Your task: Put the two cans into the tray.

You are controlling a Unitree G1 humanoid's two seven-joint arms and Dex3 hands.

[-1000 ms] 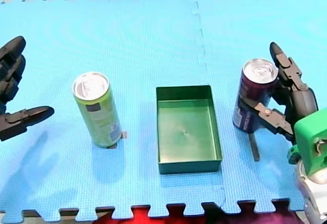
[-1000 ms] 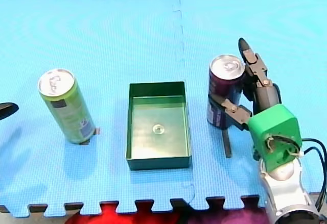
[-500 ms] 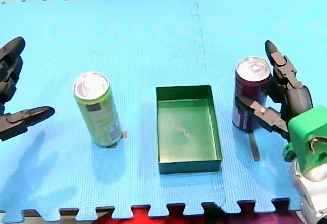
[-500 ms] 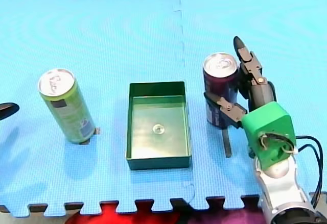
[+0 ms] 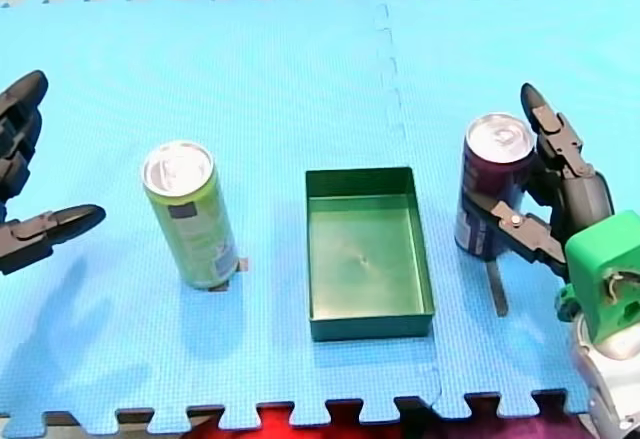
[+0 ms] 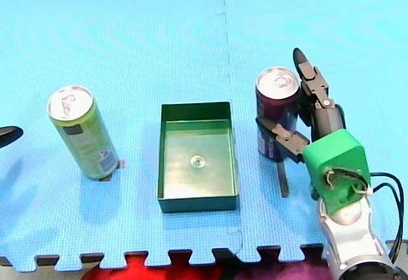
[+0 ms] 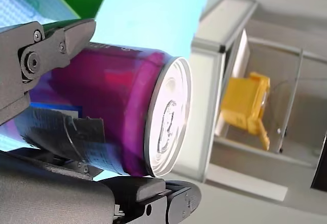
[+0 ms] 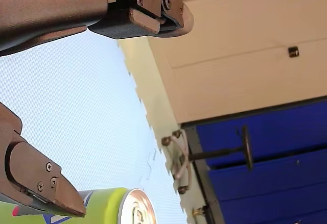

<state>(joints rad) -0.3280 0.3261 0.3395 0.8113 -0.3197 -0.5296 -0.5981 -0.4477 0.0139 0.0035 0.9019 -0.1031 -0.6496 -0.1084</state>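
First head view shows the right hand [image 5: 566,197] closed round the purple can [image 5: 486,177], which stands upright just to the right of the tray [image 5: 360,175]; whether its base rests on the blue mat [image 5: 300,79] or is a touch clear of it I cannot tell. First wrist view, close on that same hand, has a finger [image 7: 51,43] pressed to one side of the can's wall and the others against the opposite side, so the hold looks firm. The green can [image 5: 196,227] stands upright on the mat to the left of the tray, a little apart from it; the left hand [image 5: 18,149] hangs at the mat's left edge, close to that can, holding nothing, its fingers uncurled. The tray lies between the two cans with nothing in it.

By my reckoning the step in hand is the first can: grasped, not yet carried. The next move calls for a lift high enough to clear the tray's near wall, a short carry leftward over the tray, and a gentle lowering before the fingers let go; the can is tall and narrow, so a tilted release could tip it. Room must be left in the tray for the green can, which falls to the left hand afterwards.
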